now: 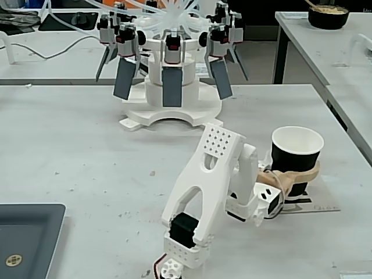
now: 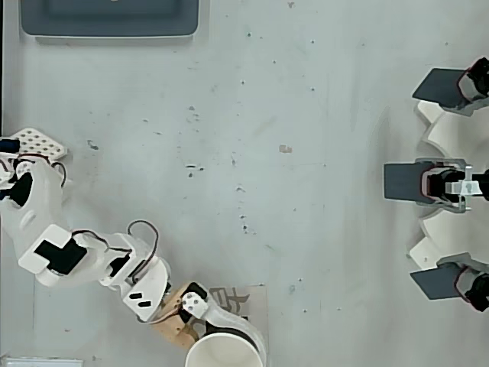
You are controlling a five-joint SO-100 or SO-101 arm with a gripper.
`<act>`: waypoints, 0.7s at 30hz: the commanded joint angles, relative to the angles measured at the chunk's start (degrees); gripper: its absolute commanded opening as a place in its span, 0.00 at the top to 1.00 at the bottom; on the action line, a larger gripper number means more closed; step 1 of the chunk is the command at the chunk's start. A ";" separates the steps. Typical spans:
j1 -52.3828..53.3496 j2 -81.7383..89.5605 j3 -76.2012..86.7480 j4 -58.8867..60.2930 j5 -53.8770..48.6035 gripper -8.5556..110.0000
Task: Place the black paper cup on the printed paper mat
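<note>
The black paper cup (image 1: 296, 156) stands upright at the right of the table in the fixed view, its white inside facing up. In the overhead view the cup (image 2: 225, 353) is cut off by the bottom edge. It sits over the printed paper mat (image 1: 322, 204), a beige sheet whose dark print shows beside the cup (image 2: 248, 300). My gripper (image 1: 295, 175) is shut on the cup, with a tan finger (image 1: 302, 174) across its front and a white finger (image 2: 233, 323) curving round its far side. Whether the cup's base touches the mat is hidden.
A dark grey tray (image 1: 26, 232) lies at the near left, shown at the top in the overhead view (image 2: 111, 19). A white rig with dark paddles (image 1: 168, 81) stands at the back (image 2: 443, 183). A black bowl of food (image 1: 328, 16) sits on another table.
</note>
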 commanded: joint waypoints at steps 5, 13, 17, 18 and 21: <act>0.79 0.97 -1.85 -1.93 0.53 0.84; 2.46 2.11 -1.67 -1.93 0.53 0.72; 4.04 2.81 -1.58 -1.93 0.26 0.59; 4.39 2.99 -1.58 -1.93 0.00 0.54; 5.19 3.78 -0.79 -1.93 -0.35 0.41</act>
